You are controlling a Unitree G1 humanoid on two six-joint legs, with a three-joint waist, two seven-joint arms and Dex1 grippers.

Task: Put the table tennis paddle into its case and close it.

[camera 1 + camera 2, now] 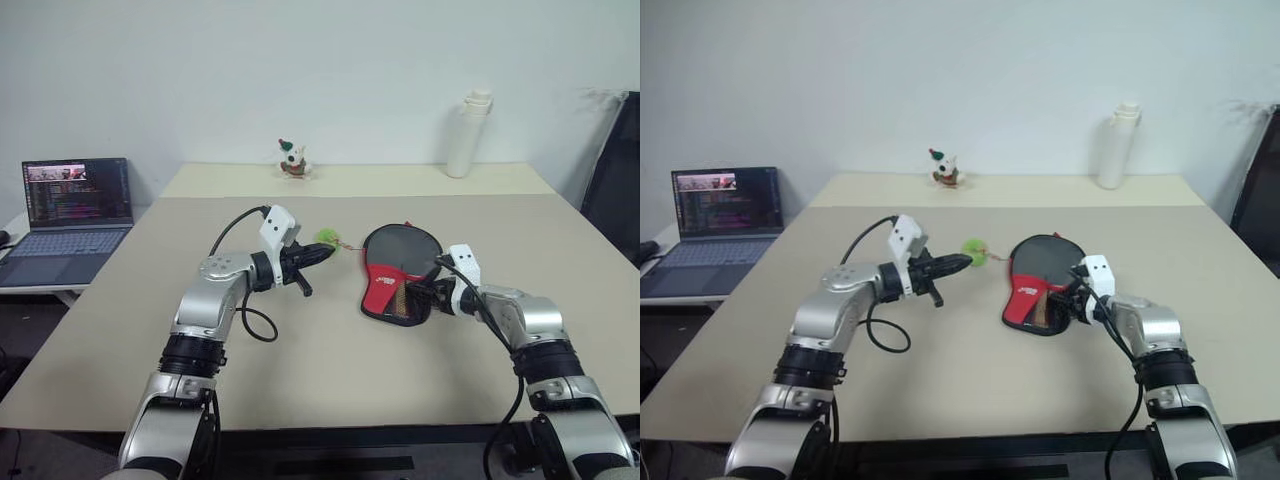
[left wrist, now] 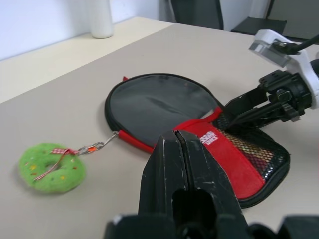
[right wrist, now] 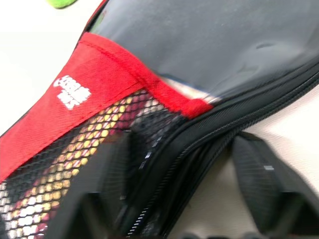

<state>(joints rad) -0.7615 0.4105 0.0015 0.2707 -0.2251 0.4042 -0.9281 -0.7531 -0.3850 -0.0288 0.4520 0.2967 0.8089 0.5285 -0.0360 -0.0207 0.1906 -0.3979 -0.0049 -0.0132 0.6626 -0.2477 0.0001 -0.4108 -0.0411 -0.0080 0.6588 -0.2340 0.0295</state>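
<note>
The case (image 1: 400, 265) lies flat on the tan table (image 1: 300, 350), black round part away from me, red band and mesh pocket (image 3: 60, 164) toward me. Its green pompom pull (image 1: 327, 238) lies on the table to its left, on a short chain. The table tennis paddle is hidden. My left gripper (image 1: 325, 253) is shut and empty, hovering level just beside the pompom. My right gripper (image 1: 418, 295) is at the case's near right edge. Its fingers stand apart astride the zip edge (image 3: 209, 139), one finger (image 3: 109, 174) over the mesh, the other beside the rim.
An open laptop (image 1: 75, 215) sits on a side table at the far left. A white bottle (image 1: 468, 135) and a small figurine (image 1: 292, 160) stand at the back of the table. A black chair (image 1: 615, 170) is at the right.
</note>
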